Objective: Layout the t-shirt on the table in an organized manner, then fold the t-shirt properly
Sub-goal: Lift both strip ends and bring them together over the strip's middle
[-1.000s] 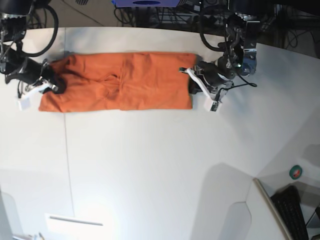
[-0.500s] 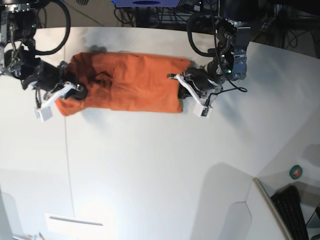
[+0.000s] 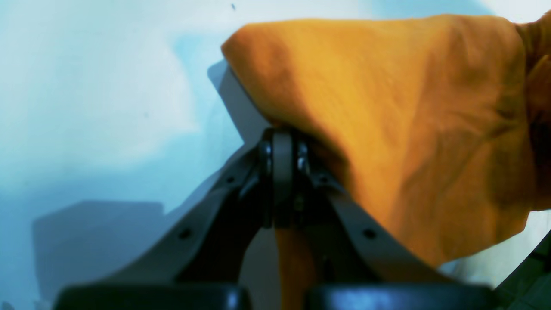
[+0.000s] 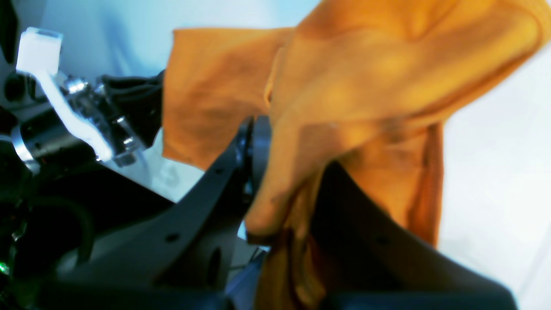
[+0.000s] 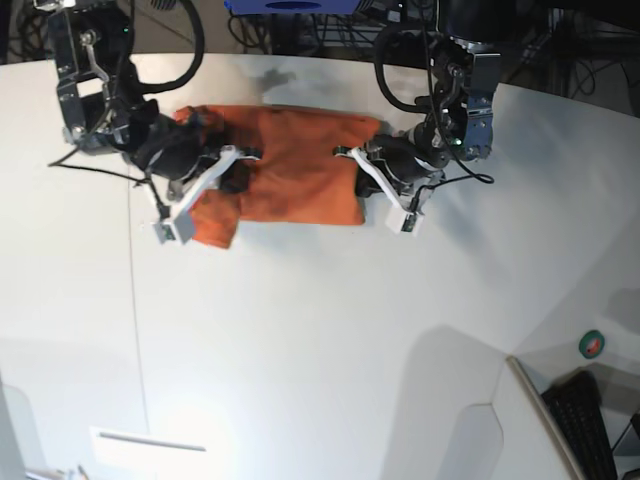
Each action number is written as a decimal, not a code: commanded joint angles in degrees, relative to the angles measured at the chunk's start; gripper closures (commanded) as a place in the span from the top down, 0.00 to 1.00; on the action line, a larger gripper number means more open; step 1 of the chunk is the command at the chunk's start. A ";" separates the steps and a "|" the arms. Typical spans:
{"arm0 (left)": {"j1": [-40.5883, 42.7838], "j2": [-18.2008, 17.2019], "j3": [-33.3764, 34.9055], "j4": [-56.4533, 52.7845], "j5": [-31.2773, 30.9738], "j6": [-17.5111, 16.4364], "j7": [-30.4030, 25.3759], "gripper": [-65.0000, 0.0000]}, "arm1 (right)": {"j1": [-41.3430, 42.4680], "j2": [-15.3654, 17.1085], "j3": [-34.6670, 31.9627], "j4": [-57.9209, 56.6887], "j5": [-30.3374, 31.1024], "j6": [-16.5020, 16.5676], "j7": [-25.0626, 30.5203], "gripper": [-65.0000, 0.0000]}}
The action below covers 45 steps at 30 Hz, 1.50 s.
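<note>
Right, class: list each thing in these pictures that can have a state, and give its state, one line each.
t-shirt: folded into a long band, one end lifted, the other end also gripped.
left gripper: shut on t-shirt.
right gripper: shut on t-shirt, holding the lifted end.
table: t-shirt lying on its far side.

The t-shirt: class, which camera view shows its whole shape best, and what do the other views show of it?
The base view: the whole t-shirt shows on the table, between both grippers. The left wrist view shows a broad stretch of it, with a corner, at the shut jaws. The right wrist view shows blurred draped cloth close up.
</note>
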 commanded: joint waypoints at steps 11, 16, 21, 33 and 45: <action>-0.40 0.18 6.65 0.27 0.00 0.67 0.11 0.00 | 2.08 -3.92 -5.97 1.09 -16.42 0.51 0.86 0.00; -1.45 0.26 10.87 0.36 -0.35 7.09 -0.07 0.00 | 2.26 -3.75 -6.41 1.27 -16.51 0.51 0.86 0.00; -2.42 0.26 12.01 0.27 -0.53 7.26 -0.07 0.00 | 2.26 -3.92 -6.50 1.00 -16.59 0.51 0.86 0.00; -1.80 0.26 12.01 0.71 -0.53 7.35 0.02 0.00 | 5.69 -5.68 -10.90 -4.53 -16.59 0.51 0.86 0.00; -0.22 0.00 11.49 3.53 -0.26 7.35 0.02 0.00 | 6.30 -6.03 -10.72 -7.61 -16.59 0.51 1.13 0.00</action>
